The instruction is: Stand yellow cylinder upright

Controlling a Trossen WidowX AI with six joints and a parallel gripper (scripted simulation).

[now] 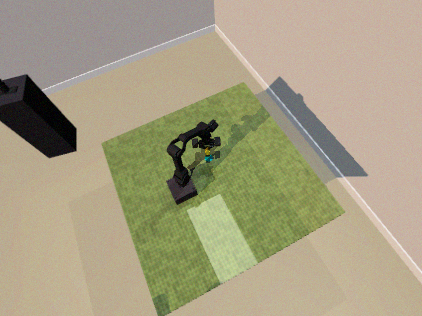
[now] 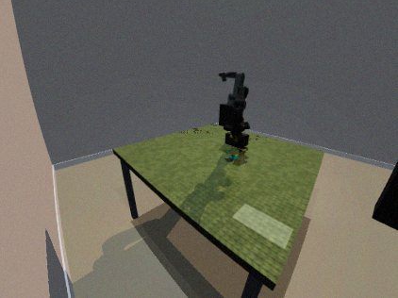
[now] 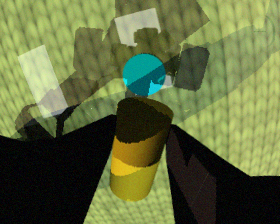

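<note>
Pincer [image 1: 206, 147] [image 3: 141, 126]: one, clamped on the one yellow cylinder [image 1: 207, 151] [image 3: 140, 150], both finger sides on it. Wrist view: cylinder runs from centre toward 6 o'clock, its dark end nearest the circle. One cyan circle [image 1: 208, 158] [image 2: 233, 157] [image 3: 144, 74], at 12 o'clock of the cylinder, partly shadowed, on the green tabletop [image 1: 280, 193] [image 2: 179, 168] [image 3: 245, 135]. Top view: one arm [image 1: 178, 150] [image 2: 240, 92], circle at roughly 1 o'clock from its single base [image 1: 173, 195]. Cylinder's clearance: can't tell.

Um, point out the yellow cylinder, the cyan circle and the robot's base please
yellow cylinder [image 3: 138, 152]: wrist view, its side
cyan circle [image 3: 140, 69]: wrist view, upper part
base [image 1: 182, 193]: top view, top face
</note>
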